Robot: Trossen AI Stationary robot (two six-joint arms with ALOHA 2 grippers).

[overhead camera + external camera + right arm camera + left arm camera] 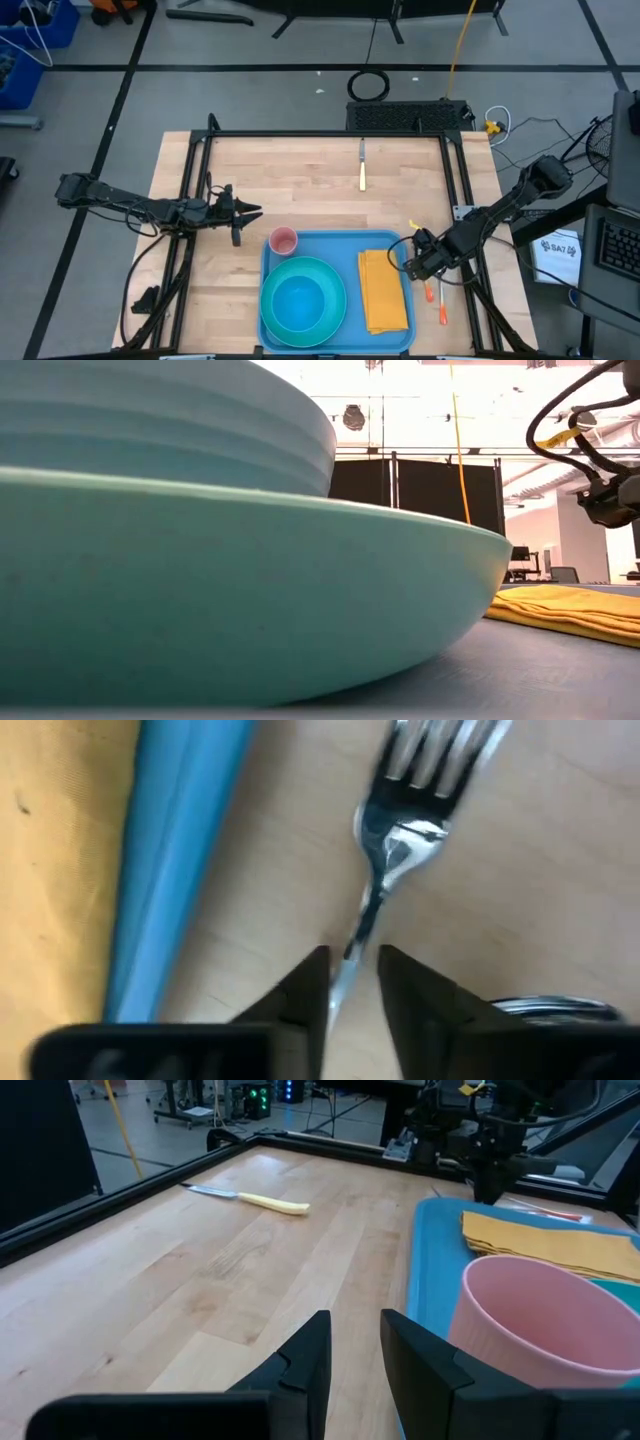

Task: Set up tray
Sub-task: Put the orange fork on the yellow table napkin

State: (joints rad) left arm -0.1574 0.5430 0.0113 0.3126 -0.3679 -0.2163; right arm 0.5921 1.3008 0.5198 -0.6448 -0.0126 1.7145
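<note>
The blue tray (pixel 335 243) lies at the table's near middle. On it stand a teal plate (pixel 322 322) with a blue bowl (pixel 300 300) in it, a pink cup (pixel 283 241) and a folded yellow napkin (pixel 384 292). My right gripper (pixel 353 970) points down just off the tray's right rim (pixel 175 840). It is open by a narrow gap, a finger on either side of the neck (pixel 372 905) of a fork (pixel 405 830) lying on the wood. My left gripper (pixel 355 1342) hovers left of the cup (pixel 545 1320), narrowly open and holding nothing.
A yellow-handled knife (pixel 362 172) lies near the far middle of the table. Two orange utensil handles (pixel 436 302) lie right of the tray, and a shiny utensil end (pixel 555 1008) shows beside the fork. A black frame rail (pixel 330 133) borders the table.
</note>
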